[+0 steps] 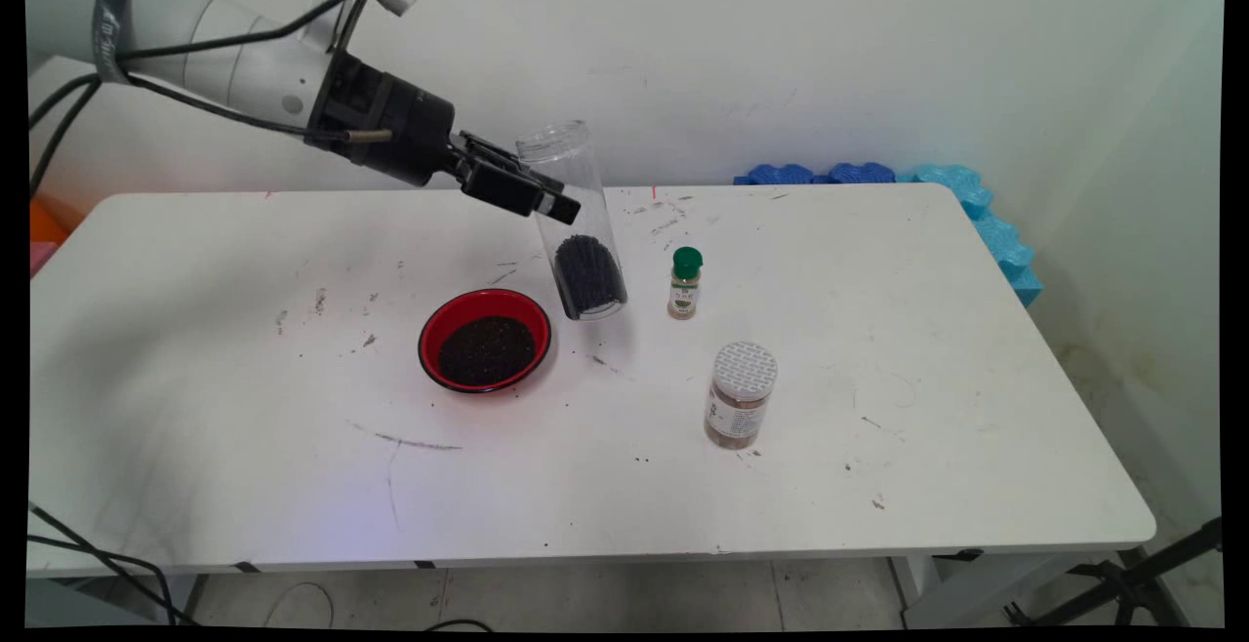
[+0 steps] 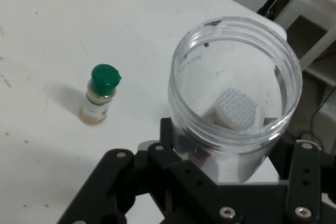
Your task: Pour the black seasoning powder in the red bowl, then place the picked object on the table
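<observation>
Nearest the camera, a brown spice jar with a white patterned lid (image 1: 740, 408) stands upright on the white surface (image 1: 878, 486), well below and to the right of the end effector. Farther back, a red bowl (image 1: 485, 340) holding dark granules sits below the end effector, slightly to its left. Just right of the bowl is a tall clear jar (image 1: 576, 222), open at the top, tilted, with dark beads gathered at its bottom end. A small green-capped bottle (image 1: 685, 282) stands just right of the jar's base. The black end effector (image 1: 542, 195) is closed on the clear jar about midway up its wall, holding it with its base low, close to the surface; contact there cannot be told.

In the hand view, the jar's open rim (image 2: 235, 82) fills the frame above the fingers (image 2: 307, 182).

Risks, as a judgement: the smooth, rounded wall could slip or rotate in the grip. Swinging the jar's base right could topple the green-capped bottle. Tilting the jar farther could scatter beads beside the bowl, since its mouth is wide.
</observation>
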